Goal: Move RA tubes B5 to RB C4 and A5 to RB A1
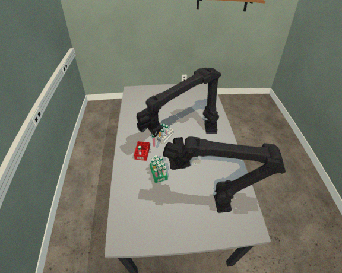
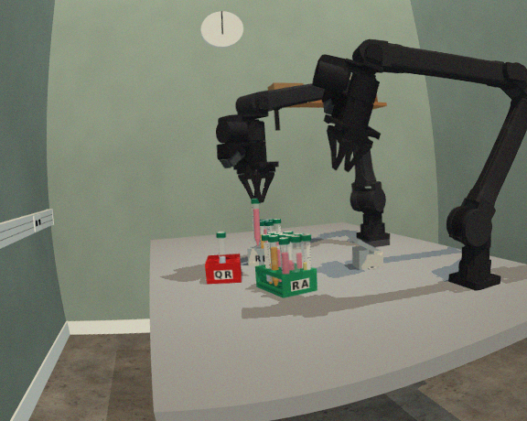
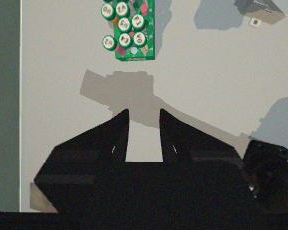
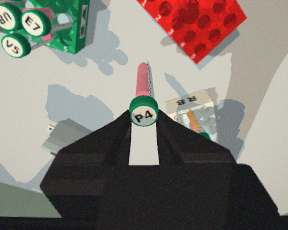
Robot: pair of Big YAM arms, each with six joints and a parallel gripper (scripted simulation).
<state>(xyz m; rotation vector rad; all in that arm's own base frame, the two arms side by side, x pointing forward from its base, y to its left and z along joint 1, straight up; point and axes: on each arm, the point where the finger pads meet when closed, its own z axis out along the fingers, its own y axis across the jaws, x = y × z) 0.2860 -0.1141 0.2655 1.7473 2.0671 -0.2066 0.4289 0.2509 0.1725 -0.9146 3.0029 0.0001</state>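
Observation:
My right gripper is shut on the cap of the pink tube P4 and holds it upright, in the air between the white rack RB and the red rack. My left gripper is partly open and empty, high up on the arm-base side of RA. The green rack RA holds several green-capped tubes. White RB holds several tubes; my right gripper hides most of them in the right wrist view.
The red rack QR holds one clear tube with a green cap. A small grey box stands between the racks and the arm bases; its lamp cannot be made out.

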